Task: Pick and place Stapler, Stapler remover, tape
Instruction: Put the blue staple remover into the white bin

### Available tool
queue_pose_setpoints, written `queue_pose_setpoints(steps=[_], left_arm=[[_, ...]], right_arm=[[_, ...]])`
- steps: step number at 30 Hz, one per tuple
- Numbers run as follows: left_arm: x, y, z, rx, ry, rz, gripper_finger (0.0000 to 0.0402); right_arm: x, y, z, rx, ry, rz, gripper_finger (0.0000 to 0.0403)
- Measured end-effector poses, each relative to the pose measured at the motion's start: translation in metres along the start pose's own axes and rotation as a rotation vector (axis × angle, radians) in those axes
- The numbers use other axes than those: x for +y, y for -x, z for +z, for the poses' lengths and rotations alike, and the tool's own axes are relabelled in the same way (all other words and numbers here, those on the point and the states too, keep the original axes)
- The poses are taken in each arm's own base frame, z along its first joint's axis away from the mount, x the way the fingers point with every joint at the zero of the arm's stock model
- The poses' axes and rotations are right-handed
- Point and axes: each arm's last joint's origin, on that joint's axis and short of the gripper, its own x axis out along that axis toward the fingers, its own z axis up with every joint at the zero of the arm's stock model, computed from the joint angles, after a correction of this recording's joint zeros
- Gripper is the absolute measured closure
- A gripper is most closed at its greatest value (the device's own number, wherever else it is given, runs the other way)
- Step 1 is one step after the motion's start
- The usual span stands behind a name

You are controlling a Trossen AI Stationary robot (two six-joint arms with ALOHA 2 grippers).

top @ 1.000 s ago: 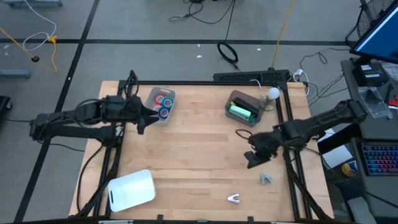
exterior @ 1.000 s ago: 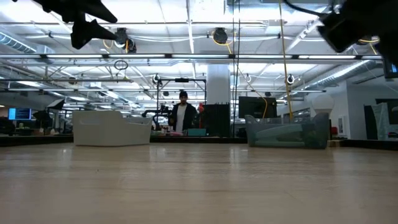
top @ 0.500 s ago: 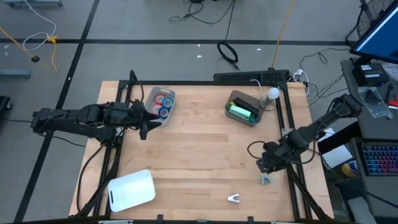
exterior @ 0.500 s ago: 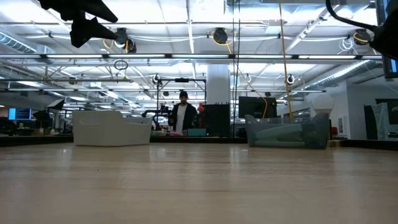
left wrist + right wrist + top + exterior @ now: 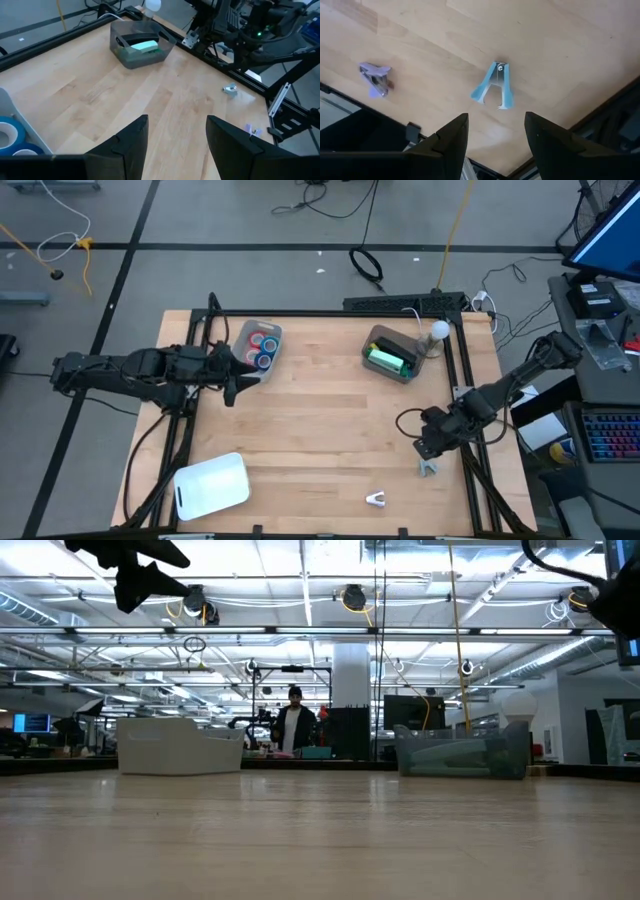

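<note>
The right gripper hangs open, holding nothing, right above the blue staple remover, whose two legs point back toward it. The left gripper waits open, far off.

From my seat, bare wooden tabletop stretching away level, left gripper hanging dark at upper left, white bin far below it, grey bin well to its right, a person standing between them in the room behind.
</note>
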Motion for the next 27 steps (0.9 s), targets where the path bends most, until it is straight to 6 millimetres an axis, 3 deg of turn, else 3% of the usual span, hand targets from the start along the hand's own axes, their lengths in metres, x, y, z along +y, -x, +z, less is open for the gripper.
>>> queue_pose_setpoints(steps=[14,20,27], left_arm=[[0.000,0.000,0.000,0.001,0.005,0.000,0.0204],[0.000,0.000,0.000,0.002,0.012,0.000,0.0204],[0.000,0.000,0.000,0.002,-0.001,0.000,0.0204]], right_arm=[[-0.020,-0.048,0.014,0.050,-0.034,0.036,0.0220],[-0.031,-0.058,0.008,0.113,-0.041,-0.025,0.0220],[-0.027,-0.060,-0.004,0.131,-0.011,0.018,0.0220]])
